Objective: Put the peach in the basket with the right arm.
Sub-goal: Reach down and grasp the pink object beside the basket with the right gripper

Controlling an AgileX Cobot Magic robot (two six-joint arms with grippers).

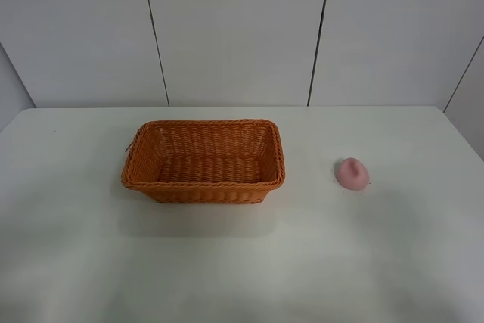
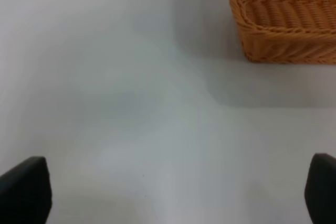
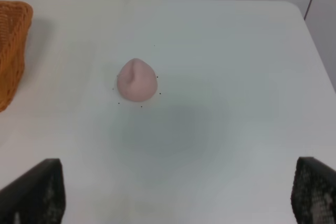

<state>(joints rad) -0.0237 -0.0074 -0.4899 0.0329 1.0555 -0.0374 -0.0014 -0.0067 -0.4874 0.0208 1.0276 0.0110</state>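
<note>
The pale-pink peach [image 1: 352, 173] lies on the white table, to the right of the orange-brown wicker basket [image 1: 203, 159], which holds nothing. Neither arm shows in the exterior high view. In the right wrist view the peach [image 3: 136, 80] sits ahead of my right gripper [image 3: 174, 192], whose two black fingertips [image 3: 34, 192] stand far apart with nothing between them; a corner of the basket [image 3: 11, 45] shows at the edge. My left gripper [image 2: 173, 192] is also open over bare table, with a basket corner [image 2: 283, 19] ahead of it.
The white table [image 1: 242, 262] runs to a pale panelled wall [image 1: 234, 28] at the back. Its right edge [image 1: 465, 130] lies not far beyond the peach.
</note>
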